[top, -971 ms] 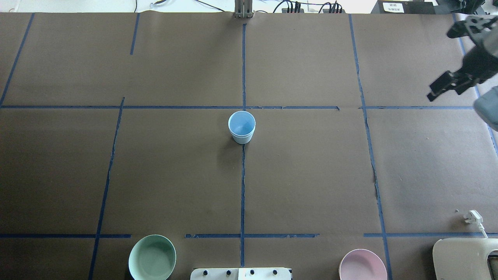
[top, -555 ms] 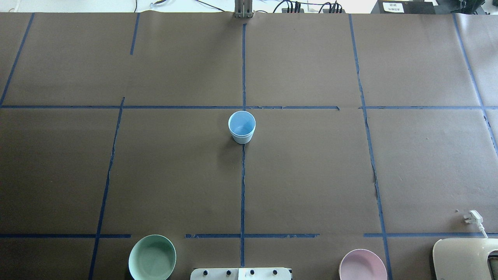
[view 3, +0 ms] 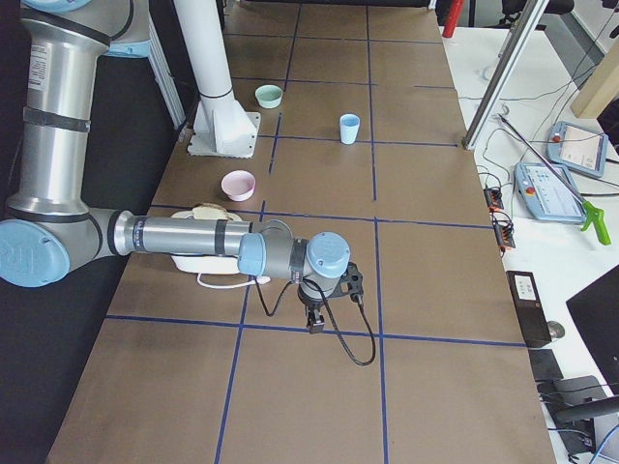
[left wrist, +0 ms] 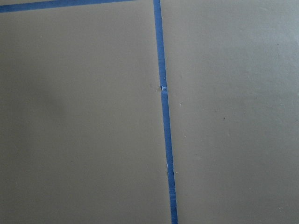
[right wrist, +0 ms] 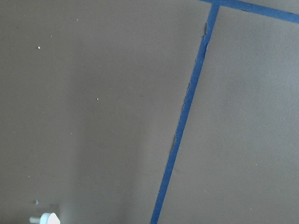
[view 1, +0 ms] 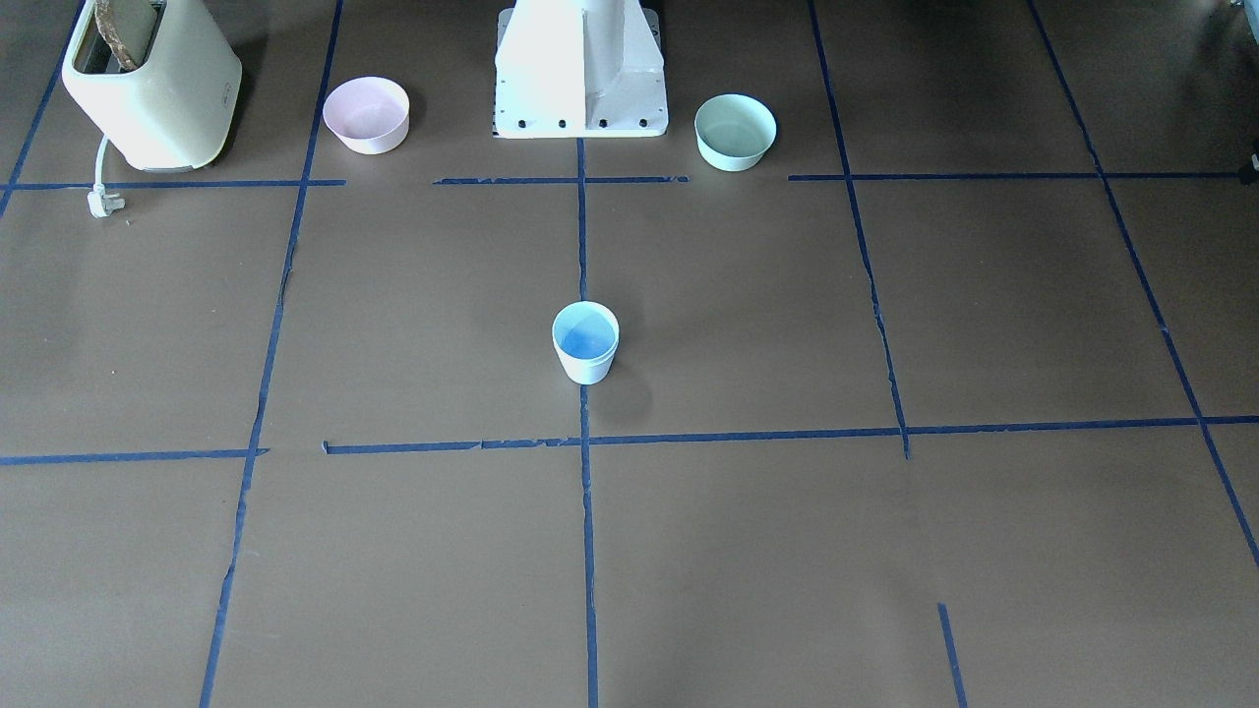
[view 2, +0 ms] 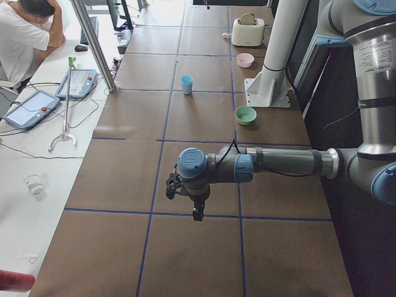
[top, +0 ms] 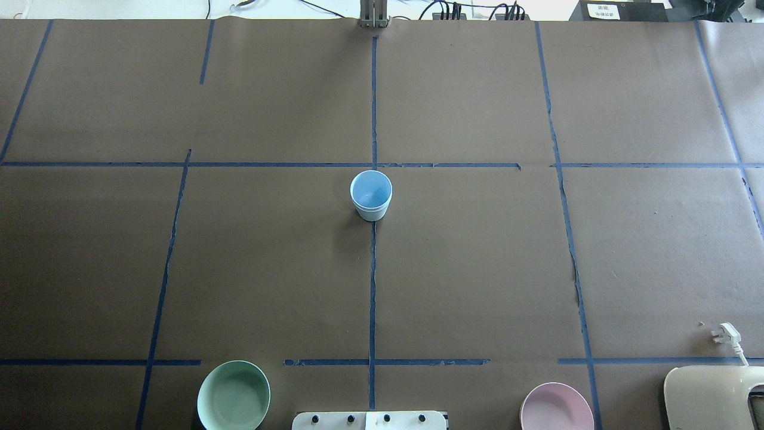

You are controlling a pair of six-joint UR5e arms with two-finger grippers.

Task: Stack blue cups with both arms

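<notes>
One pale blue cup shape [top: 370,195] stands upright at the table's middle on the centre tape line. A faint second rim line below its top looks like two blue cups nested. It also shows in the front view [view 1: 585,342] and both side views [view 2: 187,84] [view 3: 349,128]. My left gripper [view 2: 197,215] shows only in the exterior left view, pointing down over bare table far from the cup. My right gripper [view 3: 314,325] shows only in the exterior right view, also far from the cup. I cannot tell whether either is open. Both wrist views show only brown paper and blue tape, apart from a small white object in the right one.
A mint-green bowl [top: 233,395] and a pale pink bowl [top: 556,408] flank the white pedestal [view 1: 580,69] at the near edge. A cream toaster [view 1: 152,84] with its white plug [top: 725,332] stands at my near right. An operator [view 2: 25,37] sits beyond the far edge.
My right gripper was at the overhead view's far right edge a second ago and has moved out of that view. The cup and bowls have not moved.
</notes>
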